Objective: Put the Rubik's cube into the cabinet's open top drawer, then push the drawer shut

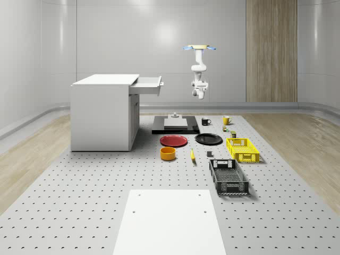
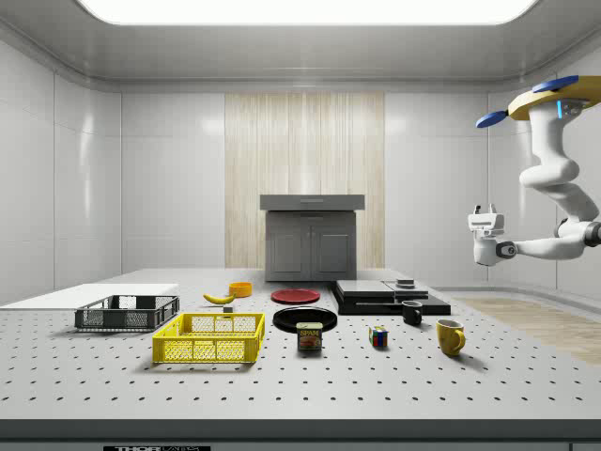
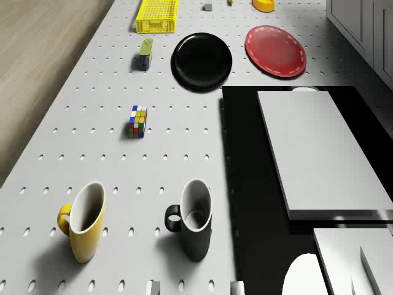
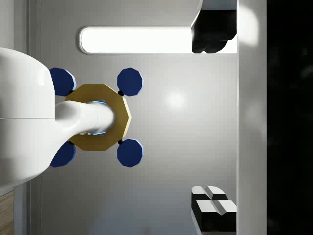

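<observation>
The Rubik's cube (image 3: 138, 121) (image 2: 378, 336) lies on the perforated table between the mugs and a green can, far from the cabinet. The white cabinet (image 1: 103, 112) stands at the whole-scene view's left with its top drawer (image 1: 147, 85) pulled out; in the side view the drawer (image 2: 312, 202) faces the camera. The drone (image 1: 199, 48) (image 2: 554, 99) hovers high over the table's far end, above the mugs and black slab. Its arm hangs folded, and the gripper (image 2: 482, 214) (image 4: 212, 117) points upward, open and empty, well above the cube. The black fingertips (image 4: 212, 29) stand wide apart.
A yellow mug (image 3: 83, 221) and a black mug (image 3: 193, 218) stand near the cube. A black slab (image 3: 245, 184) carries grey blocks. A black plate (image 3: 201, 60), red plate (image 3: 275, 50), green can (image 3: 145, 53), yellow basket (image 1: 242, 149), black basket (image 1: 228, 178) and orange bowl (image 1: 168, 153) lie further along.
</observation>
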